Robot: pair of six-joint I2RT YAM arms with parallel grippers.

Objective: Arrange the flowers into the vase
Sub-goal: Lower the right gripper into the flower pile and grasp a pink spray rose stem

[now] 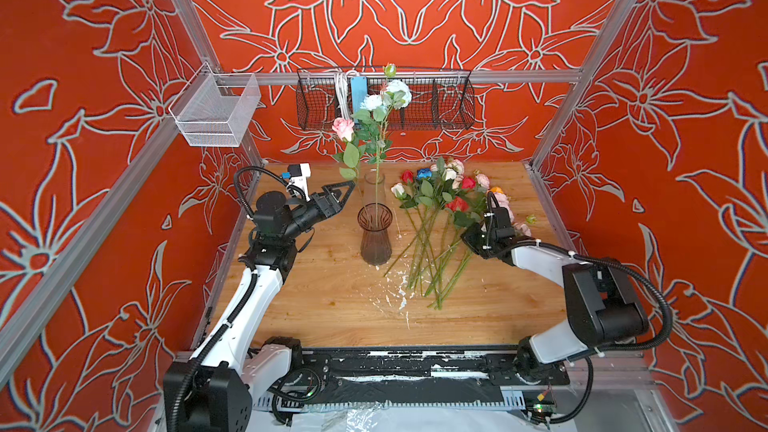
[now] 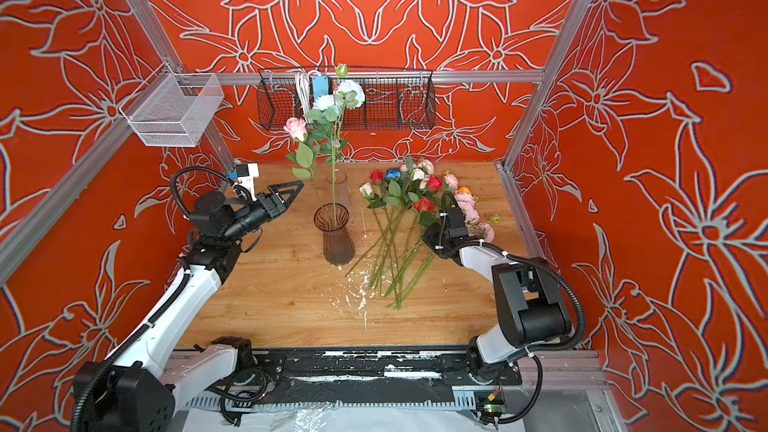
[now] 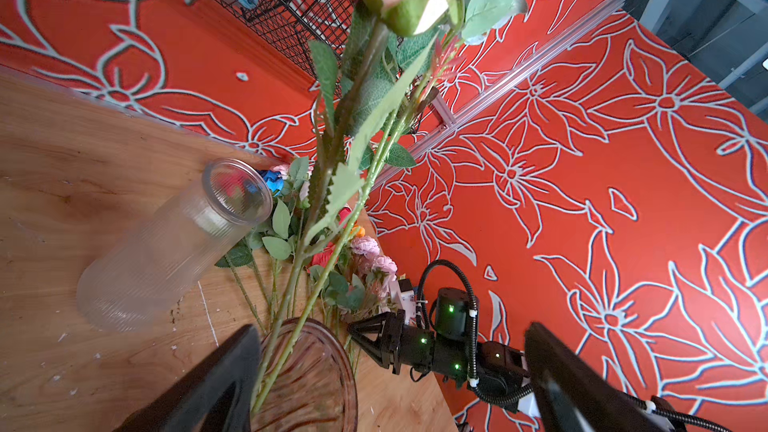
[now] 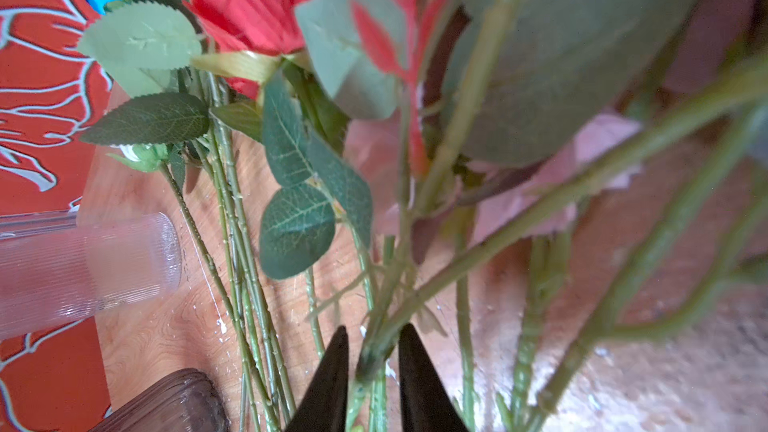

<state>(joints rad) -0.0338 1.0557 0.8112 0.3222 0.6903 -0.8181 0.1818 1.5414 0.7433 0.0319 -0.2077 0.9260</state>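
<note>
A brown tinted glass vase stands mid-table and holds two flowers, a pink rose and a pale blue one. The other flowers lie in a loose pile to its right, heads towards the back wall. My left gripper hovers left of the vase's stems. It is open and empty, and its fingers point towards the stems above the vase rim. My right gripper is down in the pile. Its jaws are narrowed on either side of green stems, with a slim gap still showing.
An empty clear ribbed vase stands just behind the brown one. On the back rail hangs a black wire basket, and on the left side rail a white mesh basket. White flecks mark the wooden table in front of the pile.
</note>
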